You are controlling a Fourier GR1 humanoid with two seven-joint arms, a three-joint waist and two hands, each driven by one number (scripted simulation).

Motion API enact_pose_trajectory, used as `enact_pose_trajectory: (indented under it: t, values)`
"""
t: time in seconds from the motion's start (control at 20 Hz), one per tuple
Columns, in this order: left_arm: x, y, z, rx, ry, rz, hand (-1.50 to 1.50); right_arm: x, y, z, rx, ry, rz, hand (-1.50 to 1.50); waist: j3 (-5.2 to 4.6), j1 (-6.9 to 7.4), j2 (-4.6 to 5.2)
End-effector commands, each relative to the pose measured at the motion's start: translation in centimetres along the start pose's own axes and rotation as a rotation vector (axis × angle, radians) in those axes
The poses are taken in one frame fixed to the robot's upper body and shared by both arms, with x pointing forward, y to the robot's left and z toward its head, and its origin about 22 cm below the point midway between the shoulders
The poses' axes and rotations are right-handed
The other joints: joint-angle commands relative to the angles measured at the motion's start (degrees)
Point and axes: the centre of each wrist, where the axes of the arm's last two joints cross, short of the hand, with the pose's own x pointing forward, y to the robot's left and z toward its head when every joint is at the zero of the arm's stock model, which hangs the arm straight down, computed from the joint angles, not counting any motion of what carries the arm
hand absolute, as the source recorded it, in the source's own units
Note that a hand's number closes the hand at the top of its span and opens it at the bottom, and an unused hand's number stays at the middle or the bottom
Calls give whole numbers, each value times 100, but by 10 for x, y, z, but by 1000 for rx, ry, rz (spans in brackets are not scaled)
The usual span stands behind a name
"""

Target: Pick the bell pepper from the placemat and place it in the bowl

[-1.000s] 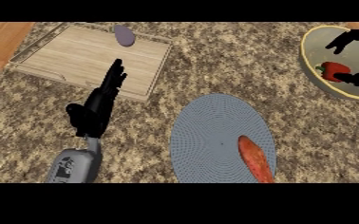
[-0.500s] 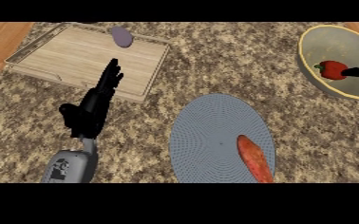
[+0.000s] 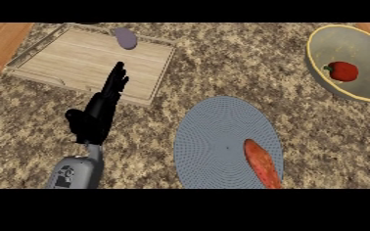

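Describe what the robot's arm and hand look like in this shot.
Only the left hand shows: black all over, slim fingers and a thumb. It sits on a light grey forearm with a rounded casing and small dark markings on it. No cables show.

Bowl [image 3: 322, 73] cut by right edge, orange vegetable [image 3: 262, 164] clipped at bottom.

Speckled stone-like counter [image 3: 239, 63], wooden tray [image 3: 80, 58], glossy bell pepper [image 3: 344, 71], perhaps woven placemat [image 3: 217, 137]

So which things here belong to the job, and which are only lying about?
Job: red bell pepper, now in the yellow-rimmed grey bowl; round blue-grey placemat.

Lying about: orange-red long vegetable on the placemat; wooden tray with a small purple object; resting open left hand.
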Motion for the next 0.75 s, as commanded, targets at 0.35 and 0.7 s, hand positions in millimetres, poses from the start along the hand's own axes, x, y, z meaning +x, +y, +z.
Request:
enact_pose_trajectory:
  t: [0.35,0.7]
  values:
    - [3,2,0,20,-4,14,0,-8,-21,37,150,-74,-271,-150,35,-52,37]
    - [9,5,0,12,-22,2,0,-7,-27,49,178,-65,-271,-150,42,-67,16]
